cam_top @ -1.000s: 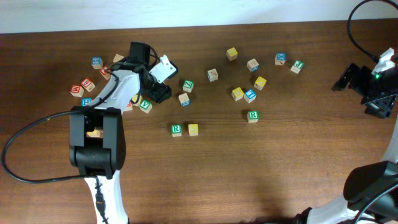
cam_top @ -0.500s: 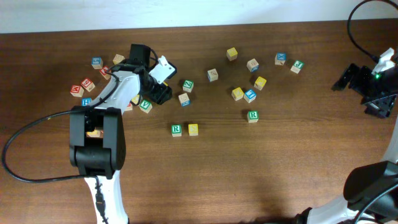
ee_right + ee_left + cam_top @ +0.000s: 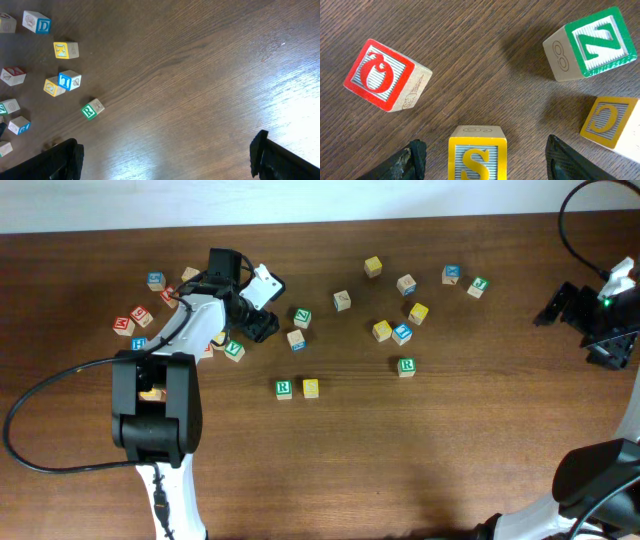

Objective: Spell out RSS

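In the overhead view a cube with a green R and a yellow-faced cube sit side by side at the middle front. A second green R cube lies to the right and also shows in the right wrist view. My left gripper is open at the left cluster. In the left wrist view a yellow S cube stands on the table between its fingers, with gaps on both sides. My right gripper is open and empty at the far right, over bare wood in its wrist view.
Near the left gripper lie a red O cube, a green Z cube and a yellow C cube. Several cubes sit behind the left arm. More cubes are scattered at the back middle.
My left gripper has shifted a little toward the back of the table. The right arm and the cubes have not moved.
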You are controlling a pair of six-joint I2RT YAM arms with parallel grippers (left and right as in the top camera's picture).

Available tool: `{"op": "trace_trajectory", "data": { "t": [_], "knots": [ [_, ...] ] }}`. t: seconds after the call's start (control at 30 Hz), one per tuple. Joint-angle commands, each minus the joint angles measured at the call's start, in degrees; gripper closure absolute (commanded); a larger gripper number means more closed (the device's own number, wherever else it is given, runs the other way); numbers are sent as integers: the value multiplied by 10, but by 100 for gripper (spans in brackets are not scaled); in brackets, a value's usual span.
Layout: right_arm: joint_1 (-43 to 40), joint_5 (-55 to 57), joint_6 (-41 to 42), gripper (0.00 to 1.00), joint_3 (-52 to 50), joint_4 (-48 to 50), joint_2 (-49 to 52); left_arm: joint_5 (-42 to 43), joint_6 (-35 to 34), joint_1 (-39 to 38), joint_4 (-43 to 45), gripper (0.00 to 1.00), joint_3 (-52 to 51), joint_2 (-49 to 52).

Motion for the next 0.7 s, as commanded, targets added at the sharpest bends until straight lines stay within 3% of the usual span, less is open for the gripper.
{"op": "trace_trajectory", "data": {
  "t": [0.0,0.27,0.37,0.43,0.47,0.5,0.67],
  "knots": [
    [1,-3,4,2,-2,0,-1,17,-6,3,1,37,-3,-4],
    [1,-3,4,2,-2,0,-1,17,-6,3,-22,42,-4,-3],
    [1,-3,4,2,-2,0,-1,17,-23,3,-25,39,-4,-3],
    [1,-3,4,2,-2,0,-1,17,-23,3,-26,27,-4,-3],
    [1,-3,4,2,-2,0,-1,17,-23,2,-27,5,-4,-3],
    [1,-3,4,2,-2,0,-1,17,-23,2,-26,1,-4,-3],
    [1,-3,4,2,-2,0,-1,15,-22,4,-21,0,-4,-3]
  ]
}}
